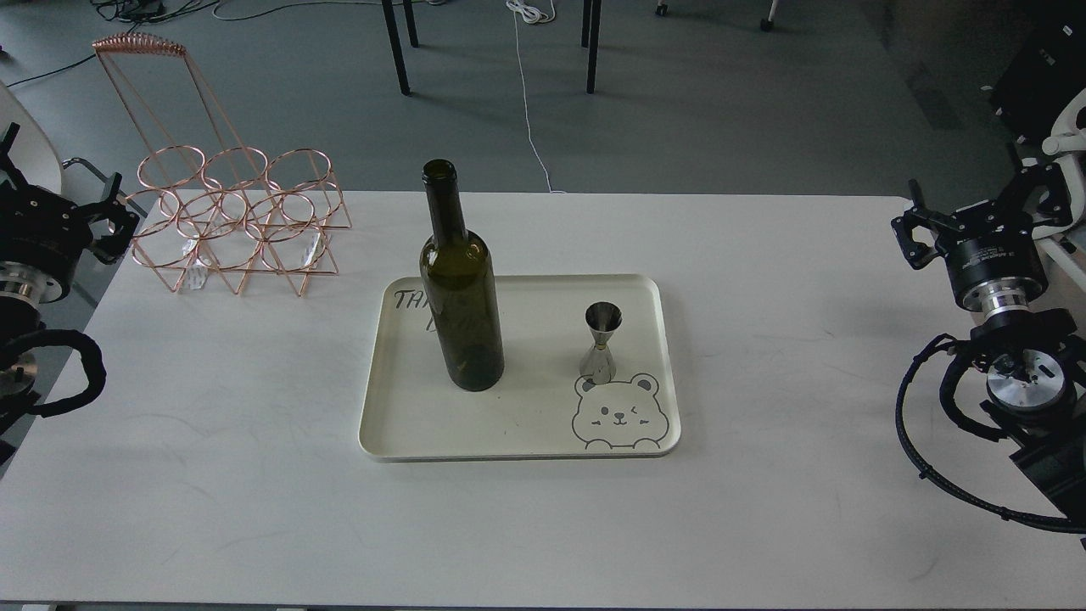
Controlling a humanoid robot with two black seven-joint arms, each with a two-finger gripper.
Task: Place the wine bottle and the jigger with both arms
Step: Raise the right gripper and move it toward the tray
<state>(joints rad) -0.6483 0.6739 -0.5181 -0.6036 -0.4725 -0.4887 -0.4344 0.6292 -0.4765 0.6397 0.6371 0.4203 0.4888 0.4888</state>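
The dark olive-green wine bottle point(461, 297) stands upright on the left half of a cream tray point(517, 441) in the middle of the white table. The small steel jigger point(601, 342) stands upright on the tray's right half, just above a printed bear. My left gripper point(106, 222) hangs at the table's far left edge, well away from the bottle, and its fingers look spread with nothing between them. My right gripper point(915, 231) is at the far right edge, fingers apart and empty, far from the jigger.
A copper wire bottle rack point(237, 225) stands at the table's back left, close to my left gripper. The white table point(806, 356) stretches bare on both sides of the tray. Chair legs and cables lie on the floor beyond the far edge.
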